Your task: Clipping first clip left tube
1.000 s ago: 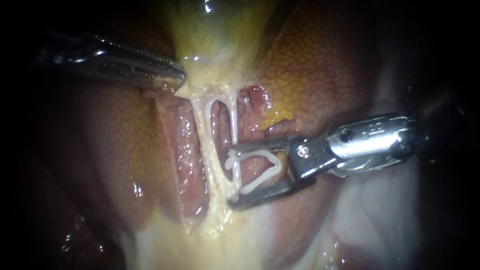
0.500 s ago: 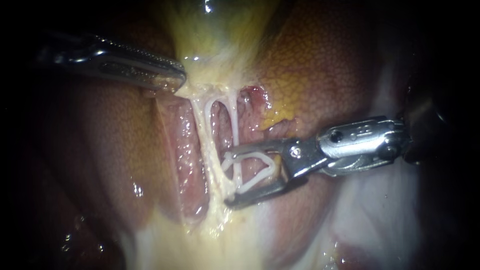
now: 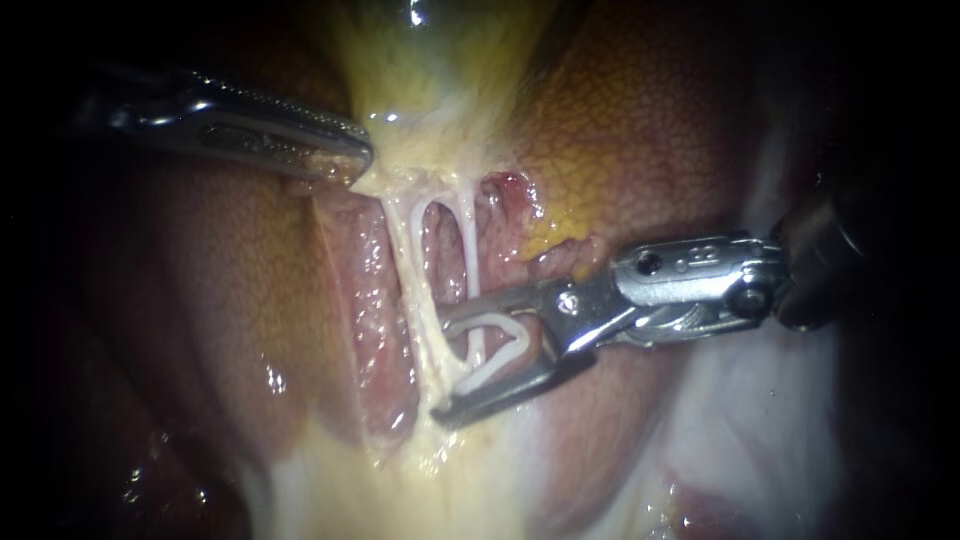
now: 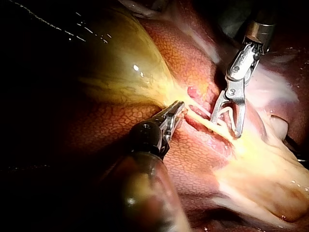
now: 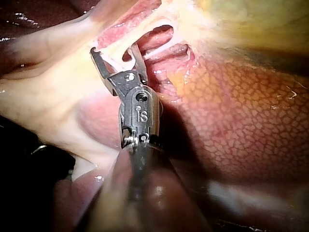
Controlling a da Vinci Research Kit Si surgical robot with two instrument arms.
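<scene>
**A:** White clip (image 3: 497, 350) sits open in the right instrument (image 3: 440, 370), whose jaws stand wide and hold it. The left instrument (image 3: 358, 160) is clamped on the gallbladder (image 3: 430, 60) neck. What worries you?

**B:** The right tube (image 3: 470, 240) lies inside the clip, and the left tube (image 3: 408, 270) is only at the jaw tips. Closing now could catch the wrong tube, or both.

**A:** Left wrist view?

**B:** The clip straddles pale strands (image 4: 207, 121) just ahead of the left instrument. I can't tell the tubes apart there.

**A:** Right wrist view?

**B:** Strands cross between the wide jaws, and a tip could snag one.

**A:** And against a second ago?

**B:** The right instrument has slid closer to the left tube. The left instrument hasn't moved.
</scene>
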